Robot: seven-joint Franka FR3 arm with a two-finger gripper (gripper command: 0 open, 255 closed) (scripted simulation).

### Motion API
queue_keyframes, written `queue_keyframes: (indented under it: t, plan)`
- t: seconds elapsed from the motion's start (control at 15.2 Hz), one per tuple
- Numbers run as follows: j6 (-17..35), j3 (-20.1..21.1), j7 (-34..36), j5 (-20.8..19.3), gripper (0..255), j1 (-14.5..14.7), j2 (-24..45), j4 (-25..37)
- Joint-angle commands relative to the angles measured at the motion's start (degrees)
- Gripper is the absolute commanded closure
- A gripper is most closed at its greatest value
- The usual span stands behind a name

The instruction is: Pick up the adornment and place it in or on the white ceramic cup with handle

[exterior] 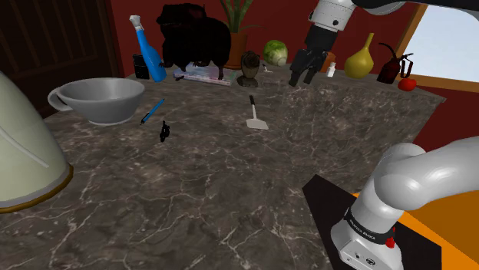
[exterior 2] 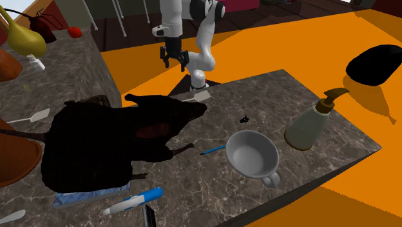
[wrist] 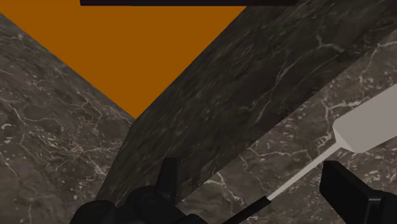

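- My all-black two-finger gripper (exterior: 302, 77) hangs spread and empty.
- The small black adornment (exterior: 163, 132) lies well apart from it, near the pale grey handled cup (exterior: 100, 98).
- It is dark on the dark marbled counter (exterior: 230, 176), so I may mis-pinch and flick it away.

You cannot tell the shape of the little black adornment (exterior: 164, 132); it is too small. The picture's edge cuts off the big pale dome (exterior: 23, 149) at the shoulder view's left. The wrist view's edge cuts the spatula (wrist: 369, 124) blade.
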Motion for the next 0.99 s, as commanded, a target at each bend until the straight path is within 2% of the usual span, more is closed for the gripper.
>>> queue_keyframes:
  t: [0.0,0.92]
  plan:
    - [0.00,0.00,0.00,0.00,0,0.00,0.00,0.00]
    - [22.97,6.32,-5.15,10.65,0,10.43,11.11,-2.65]
